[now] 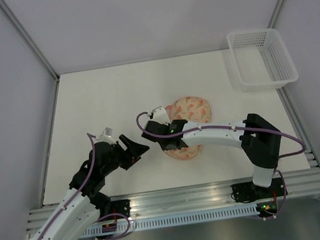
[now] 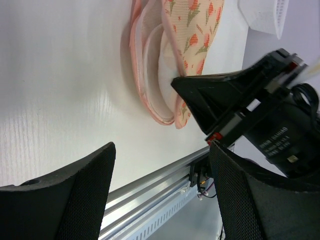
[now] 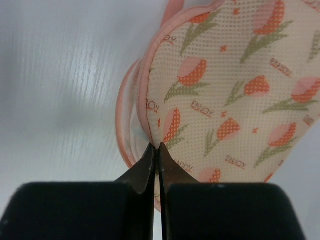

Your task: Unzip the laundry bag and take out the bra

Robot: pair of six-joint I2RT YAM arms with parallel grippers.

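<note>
The laundry bag [image 1: 192, 109] lies at mid-table, peach-cream with an orange-red flower print and a pink rim. Its near edge gapes open in the left wrist view, where the bag [image 2: 196, 35] shows two shells. Between them sits a white padded layer, the bra [image 2: 163, 65]. My right gripper [image 1: 177, 146] is shut on the rim of the upper shell [image 3: 235, 90], its fingertips pinching the fabric edge [image 3: 156, 146]. My left gripper [image 1: 137, 146] hangs open to the left of the bag, apart from it, with nothing between its fingers [image 2: 90, 185].
A white plastic mesh basket [image 1: 261, 58] stands at the back right corner. An aluminium rail [image 1: 177, 198] runs along the table's near edge. Grey walls close in the left, back and right sides.
</note>
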